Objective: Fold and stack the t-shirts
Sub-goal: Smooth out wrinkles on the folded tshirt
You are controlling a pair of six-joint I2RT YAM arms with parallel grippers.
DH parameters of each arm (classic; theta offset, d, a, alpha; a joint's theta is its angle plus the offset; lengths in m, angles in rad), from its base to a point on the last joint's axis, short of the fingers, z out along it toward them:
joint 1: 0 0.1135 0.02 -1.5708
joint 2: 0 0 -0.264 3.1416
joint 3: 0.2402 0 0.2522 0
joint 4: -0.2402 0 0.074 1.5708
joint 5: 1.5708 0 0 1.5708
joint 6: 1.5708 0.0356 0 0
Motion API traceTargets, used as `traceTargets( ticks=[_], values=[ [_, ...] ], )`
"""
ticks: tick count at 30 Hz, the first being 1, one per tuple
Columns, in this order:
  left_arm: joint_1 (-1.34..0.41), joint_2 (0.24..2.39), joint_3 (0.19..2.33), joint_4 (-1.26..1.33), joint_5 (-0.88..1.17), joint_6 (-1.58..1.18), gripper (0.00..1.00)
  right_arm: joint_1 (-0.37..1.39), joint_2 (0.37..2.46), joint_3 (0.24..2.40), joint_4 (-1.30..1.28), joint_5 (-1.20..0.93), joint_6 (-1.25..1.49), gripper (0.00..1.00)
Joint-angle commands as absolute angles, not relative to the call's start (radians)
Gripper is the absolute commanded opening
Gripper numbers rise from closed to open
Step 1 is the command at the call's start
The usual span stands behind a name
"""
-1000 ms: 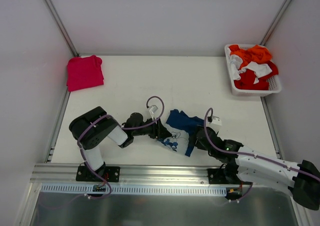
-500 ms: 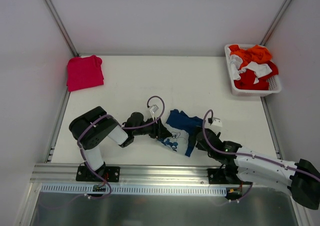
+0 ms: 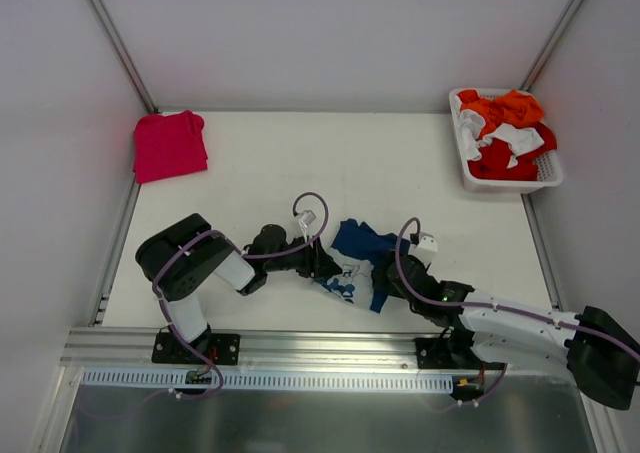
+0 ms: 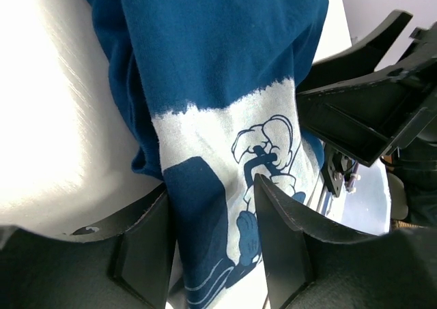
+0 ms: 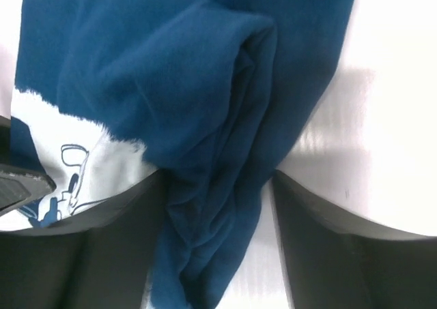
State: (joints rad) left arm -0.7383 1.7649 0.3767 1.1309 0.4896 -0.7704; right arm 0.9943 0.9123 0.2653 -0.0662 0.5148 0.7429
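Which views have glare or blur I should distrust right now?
Left wrist: the table is blown out white, but the blue t-shirt and its print are sharp. Right wrist: same glare on the table, the shirt's folds shadowed and slightly soft. Top external: evenly lit, no blur.

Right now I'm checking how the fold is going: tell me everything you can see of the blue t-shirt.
The blue t-shirt is soft cloth, dark blue with a white panel bearing a blue cartoon print. It lies crumpled, not folded flat, on the white table near the front edge. The left claw is closing on its printed end; a thick fold sits inside the right claw, grip unclear.
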Motion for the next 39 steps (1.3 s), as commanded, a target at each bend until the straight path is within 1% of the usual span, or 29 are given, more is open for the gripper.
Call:
traceTargets(
  ticks=[1, 2, 3, 4, 5, 6, 7, 8, 9, 10, 11, 12, 17, 20, 25, 27, 28, 31, 34, 39],
  values=[
    [-0.727, 1.730, 0.362, 1.170, 0.497, -0.750, 0.46, 0.997, 0.945, 0.239, -0.068, 0.489, 0.764, 0.62],
    [-0.726, 1.729, 0.356, 1.172, 0.491, -0.750, 0.45, 0.999, 0.949, 0.239, -0.064, 0.489, 0.767, 0.59],
    [-0.724, 1.726, 0.354, 1.173, 0.489, -0.749, 0.37, 0.997, 0.956, 0.238, -0.057, 0.486, 0.767, 0.53],
    [-0.723, 1.726, 0.353, 1.173, 0.491, -0.749, 0.32, 0.997, 0.965, 0.236, -0.051, 0.483, 0.767, 0.49],
    [-0.721, 1.726, 0.356, 1.164, 0.494, -0.747, 0.29, 0.999, 0.969, 0.235, -0.037, 0.477, 0.767, 0.46],
    [-0.719, 1.727, 0.357, 1.161, 0.500, -0.746, 0.25, 0.997, 0.976, 0.235, -0.032, 0.477, 0.767, 0.39],
    [-0.719, 1.729, 0.359, 1.160, 0.502, -0.746, 0.20, 0.999, 0.986, 0.235, -0.031, 0.471, 0.769, 0.35],
    [-0.718, 1.729, 0.359, 1.161, 0.502, -0.747, 0.17, 0.999, 0.991, 0.235, -0.023, 0.469, 0.767, 0.32],
    [-0.718, 1.730, 0.359, 1.160, 0.499, -0.747, 0.15, 0.997, 0.997, 0.236, -0.020, 0.465, 0.765, 0.23],
    [-0.716, 1.729, 0.359, 1.160, 0.499, -0.747, 0.08, 0.999, 1.008, 0.238, -0.018, 0.463, 0.764, 0.16],
    [-0.716, 1.730, 0.359, 1.161, 0.496, -0.749, 0.04, 0.999, 1.012, 0.238, -0.014, 0.462, 0.764, 0.10],
    [-0.715, 1.733, 0.360, 1.163, 0.494, -0.749, 0.01, 0.999, 1.015, 0.238, -0.012, 0.462, 0.767, 0.01],
    [-0.712, 1.733, 0.350, 1.184, 0.488, -0.756, 0.00, 0.999, 1.035, 0.248, -0.012, 0.466, 0.750, 0.01],
    [-0.707, 1.703, 0.354, 1.151, 0.476, -0.747, 0.00, 0.997, 1.057, 0.281, -0.015, 0.479, 0.720, 0.01],
    [-0.700, 1.585, 0.397, 0.941, 0.405, -0.668, 0.00, 0.963, 1.137, 0.382, -0.008, 0.446, 0.626, 0.01],
    [-0.693, 1.494, 0.417, 0.849, 0.376, -0.634, 0.00, 0.936, 1.196, 0.443, 0.029, 0.413, 0.595, 0.01],
    [-0.686, 1.441, 0.442, 0.759, 0.348, -0.599, 0.00, 0.918, 1.216, 0.463, 0.047, 0.402, 0.566, 0.01],
    [-0.663, 1.347, 0.482, 0.623, 0.325, -0.551, 0.00, 0.891, 1.307, 0.557, 0.069, 0.362, 0.514, 0.01],
    [-0.617, 1.283, 0.521, 0.517, 0.308, -0.517, 0.00, 0.878, 1.388, 0.667, 0.068, 0.333, 0.474, 0.00],
    [-0.552, 1.241, 0.595, 0.413, 0.310, -0.466, 0.00, 0.870, 1.472, 0.840, 0.017, 0.313, 0.405, 0.00]
  ],
)
